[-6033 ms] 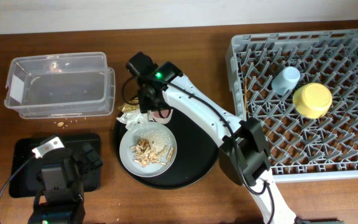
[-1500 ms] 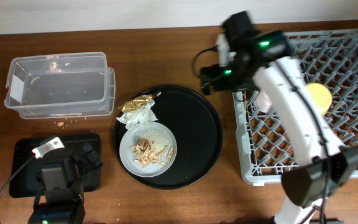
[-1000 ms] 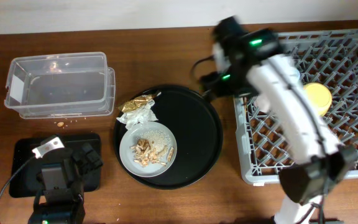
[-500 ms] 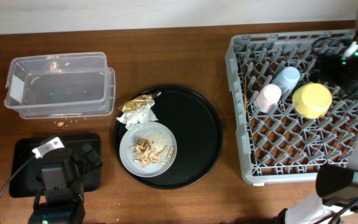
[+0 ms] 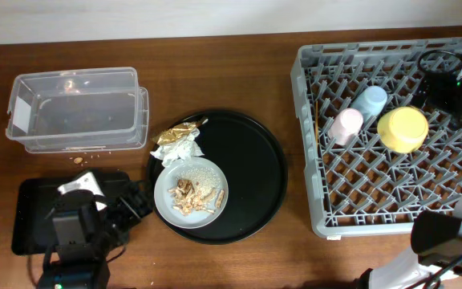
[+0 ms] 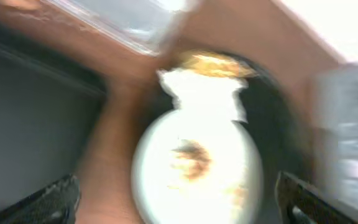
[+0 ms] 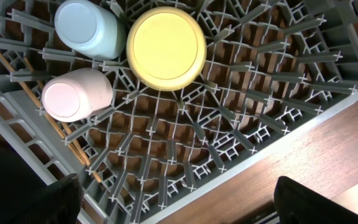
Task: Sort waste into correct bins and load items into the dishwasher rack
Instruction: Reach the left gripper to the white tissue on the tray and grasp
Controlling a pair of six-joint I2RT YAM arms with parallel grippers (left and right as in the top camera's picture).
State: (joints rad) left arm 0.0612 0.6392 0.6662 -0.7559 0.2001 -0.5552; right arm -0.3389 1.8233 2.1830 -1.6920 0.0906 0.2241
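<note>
A brown wooden tabletop (image 5: 239, 72) carries everything. At the right of the overhead view, the grey dishwasher rack (image 5: 305, 160) holds the pink cup (image 5: 346, 125). The light-blue cup (image 5: 370, 102) sits just above it and the yellow bowl (image 5: 403, 129) beside them to the right. The chopsticks (image 5: 319, 120) lie along the rack's left side. The right gripper (image 7: 176, 202) hangs over the rack's upper right, jaws apart and empty.

At centre, the round black tray (image 5: 255, 177) bears the grey plate (image 5: 164, 197) of food scraps (image 5: 192, 193). The tissue (image 5: 179, 150) and gold wrapper (image 5: 175, 133) lie at the plate's upper-left edge. The clear tub (image 5: 22, 80) sits upper left and the small black tray (image 5: 26, 217) lower left. The left gripper (image 6: 178, 202) is beside that tray; its blurred wrist view shows the jaws apart and empty.
</note>
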